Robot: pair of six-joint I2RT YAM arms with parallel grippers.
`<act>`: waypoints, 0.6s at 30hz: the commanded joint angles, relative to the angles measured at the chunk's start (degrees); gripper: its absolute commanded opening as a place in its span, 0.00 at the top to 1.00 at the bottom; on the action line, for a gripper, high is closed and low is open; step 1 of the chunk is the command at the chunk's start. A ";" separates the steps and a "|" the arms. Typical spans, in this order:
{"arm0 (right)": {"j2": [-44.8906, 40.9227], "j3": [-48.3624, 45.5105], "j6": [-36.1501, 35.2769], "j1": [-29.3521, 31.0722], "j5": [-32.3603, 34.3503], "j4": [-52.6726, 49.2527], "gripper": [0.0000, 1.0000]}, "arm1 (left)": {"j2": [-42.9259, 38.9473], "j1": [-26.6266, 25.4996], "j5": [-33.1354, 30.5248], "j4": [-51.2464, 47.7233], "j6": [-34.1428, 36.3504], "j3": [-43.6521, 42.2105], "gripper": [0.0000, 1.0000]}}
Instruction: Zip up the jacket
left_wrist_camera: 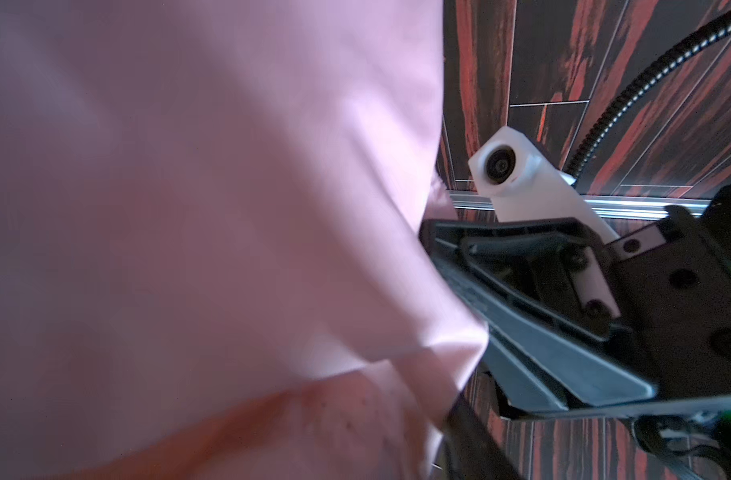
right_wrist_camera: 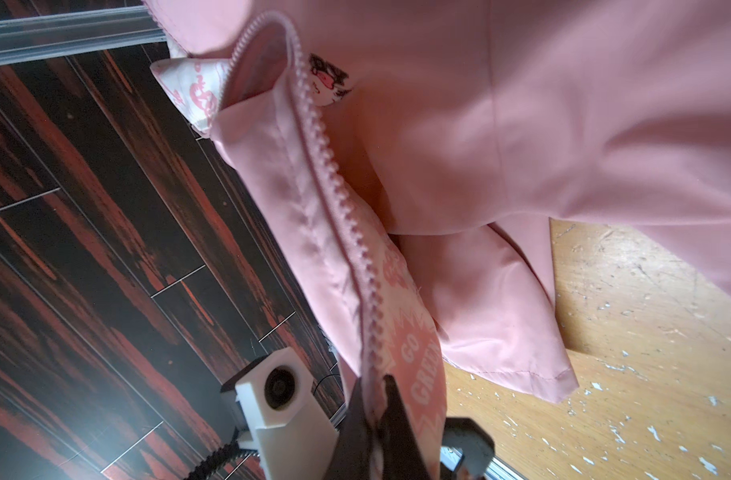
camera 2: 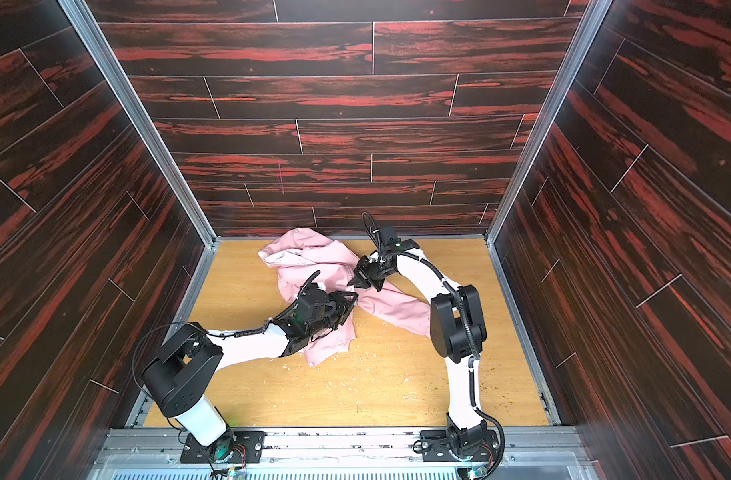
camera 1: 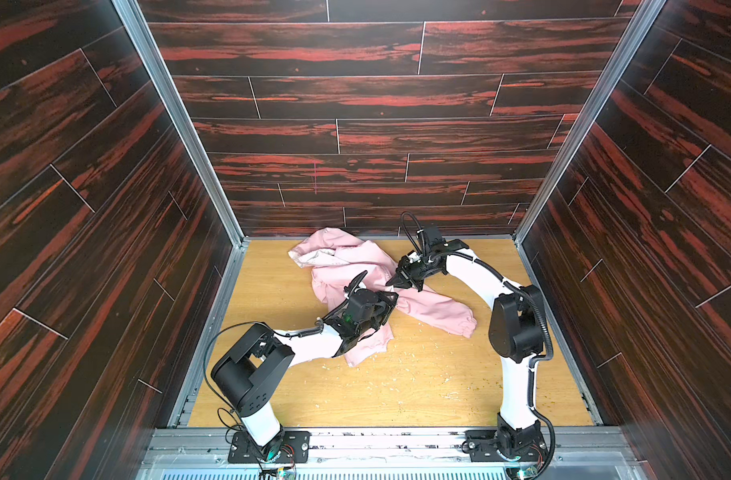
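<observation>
The pink jacket lies crumpled at the back of the table, unzipped, one sleeve trailing right. My right gripper is shut on the jacket's zipper edge. In the right wrist view its fingers pinch the tape, and the pink zipper teeth run away past a cartoon print. My left gripper sits just below the right one, against the fabric. Jacket cloth fills over half of the left wrist view; dark gripper parts show on the right.
The wooden tabletop is strewn with small white flecks. Dark wood-pattern walls with metal corner rails enclose three sides. Both arm bases are bolted to the front rail.
</observation>
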 commanded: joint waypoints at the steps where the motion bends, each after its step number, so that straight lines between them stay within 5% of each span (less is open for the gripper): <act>1: -4.43 0.16 -0.71 0.29 0.37 -1.45 1.00 | -1.87 0.39 0.23 -1.97 1.01 1.66 0.60; 12: -4.97 -0.10 -1.86 0.32 1.42 -2.55 1.00 | -1.60 1.23 0.50 -3.20 1.52 2.65 0.65; 18: -5.24 -0.19 -2.45 0.36 1.86 -2.93 1.00 | -1.03 1.61 1.45 -3.47 1.62 3.38 0.78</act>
